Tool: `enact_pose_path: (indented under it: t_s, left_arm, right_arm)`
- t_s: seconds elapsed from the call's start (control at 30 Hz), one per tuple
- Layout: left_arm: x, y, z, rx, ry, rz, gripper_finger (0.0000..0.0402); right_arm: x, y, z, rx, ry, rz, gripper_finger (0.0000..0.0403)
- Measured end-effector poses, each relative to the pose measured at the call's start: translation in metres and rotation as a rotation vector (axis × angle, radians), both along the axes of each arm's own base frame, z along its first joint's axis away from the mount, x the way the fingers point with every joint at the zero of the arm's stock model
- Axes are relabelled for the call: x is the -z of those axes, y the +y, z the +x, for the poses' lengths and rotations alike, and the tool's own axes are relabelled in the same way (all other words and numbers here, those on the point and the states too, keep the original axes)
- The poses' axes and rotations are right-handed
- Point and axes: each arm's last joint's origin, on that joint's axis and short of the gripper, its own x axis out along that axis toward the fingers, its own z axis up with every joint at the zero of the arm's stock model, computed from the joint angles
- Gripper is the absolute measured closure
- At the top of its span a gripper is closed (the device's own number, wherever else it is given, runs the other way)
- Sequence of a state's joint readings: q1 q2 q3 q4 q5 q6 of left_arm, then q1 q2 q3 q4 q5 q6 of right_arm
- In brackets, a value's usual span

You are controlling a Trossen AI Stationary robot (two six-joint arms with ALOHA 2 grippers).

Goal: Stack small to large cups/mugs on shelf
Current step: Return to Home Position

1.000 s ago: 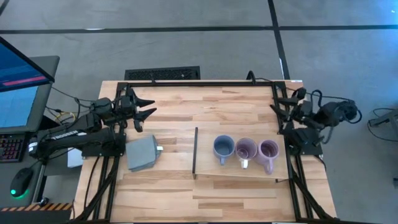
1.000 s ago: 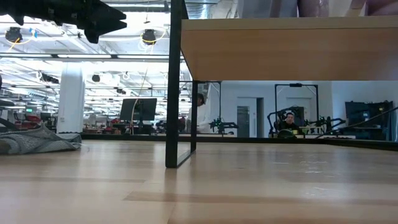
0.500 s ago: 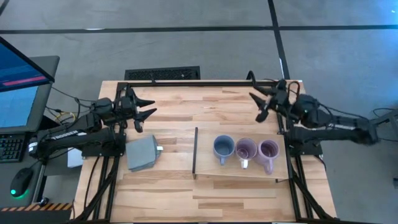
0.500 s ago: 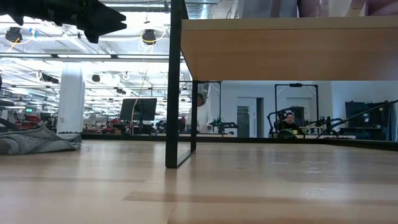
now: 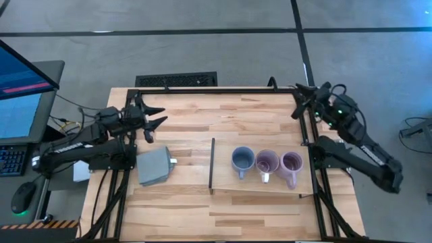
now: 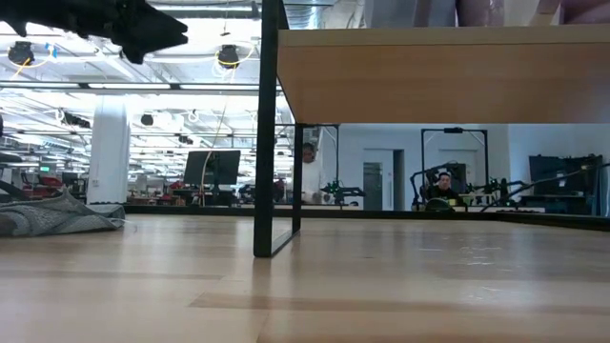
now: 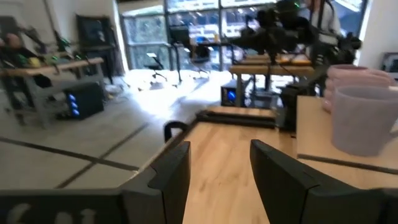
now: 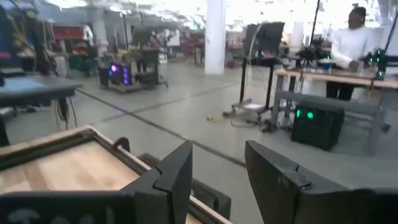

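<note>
Three mugs stand upright in a row on the raised light-wood shelf: a blue-grey one, a lavender one and a second lavender one. My left gripper hovers open over the table's far left part, pointing level toward the shelf; the mugs show beside its fingers in the left wrist view. My right gripper hovers open at the table's far right corner, beyond the mugs. It is empty, and its wrist view looks past the table corner into the room.
A folded grey cloth lies left of the shelf's black strip. The shelf's dark leg stands on the slatted tabletop; black frame rails run along the table's edges. A person stands in the room beyond.
My right arm has swung around at the table's far right corner. Its gripper went toward the table's left, then drew back a little toward the right edge, turning as it went, and stayed open. The mugs have not moved.
</note>
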State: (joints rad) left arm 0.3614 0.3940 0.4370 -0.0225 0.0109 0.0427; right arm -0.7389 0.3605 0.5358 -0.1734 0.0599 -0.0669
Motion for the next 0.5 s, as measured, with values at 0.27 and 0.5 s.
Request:
enact_pose_path:
  t_s: [0.27, 0.5]
  left_arm:
    - [-0.003, -0.009, -0.036, -0.105, -0.069, 0.018, 0.0244]
    - [0.0, -0.018, -0.063, -0.152, -0.132, 0.029, 0.0244]
  right_arm:
    - [0.021, 0.021, -0.025, 0.004, -0.095, -0.054, 0.0232]
    - [0.046, 0.023, -0.024, -0.034, -0.138, -0.049, 0.0232]
